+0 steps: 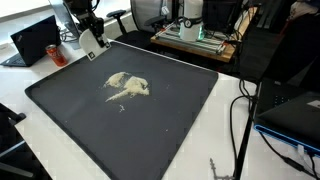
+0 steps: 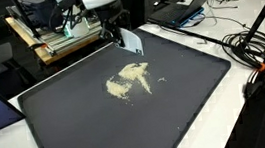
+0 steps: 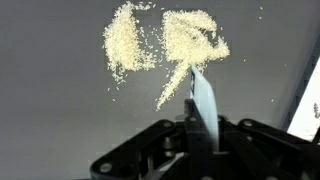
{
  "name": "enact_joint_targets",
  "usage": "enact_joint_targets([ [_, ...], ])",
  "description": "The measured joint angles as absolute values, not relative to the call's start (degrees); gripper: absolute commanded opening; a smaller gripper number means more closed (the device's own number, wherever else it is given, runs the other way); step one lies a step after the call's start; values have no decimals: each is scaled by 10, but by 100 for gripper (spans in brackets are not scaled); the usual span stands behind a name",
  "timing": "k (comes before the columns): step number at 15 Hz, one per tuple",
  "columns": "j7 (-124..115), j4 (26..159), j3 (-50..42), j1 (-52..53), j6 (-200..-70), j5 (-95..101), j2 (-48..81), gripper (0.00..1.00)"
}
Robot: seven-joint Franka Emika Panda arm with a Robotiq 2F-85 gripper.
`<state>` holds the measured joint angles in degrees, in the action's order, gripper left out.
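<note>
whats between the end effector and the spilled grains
Only the pale blade the end effector grips, pointing toward the grains in the wrist view; in an exterior view bare dark mat separates them.

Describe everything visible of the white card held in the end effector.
The card is a thin, flat white sheet, plastic by its look, unbent. The shut end effector pinches one end. The wrist view shows it edge-on, its free end pointing toward the grains. It appears raised off the dark mat.
</note>
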<state>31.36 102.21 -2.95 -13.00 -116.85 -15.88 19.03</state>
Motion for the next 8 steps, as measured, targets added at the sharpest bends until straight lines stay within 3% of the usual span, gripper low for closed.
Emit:
enact_joint_targets([
  [8,372,1022,-29,-174,-1165,-244,222,1],
])
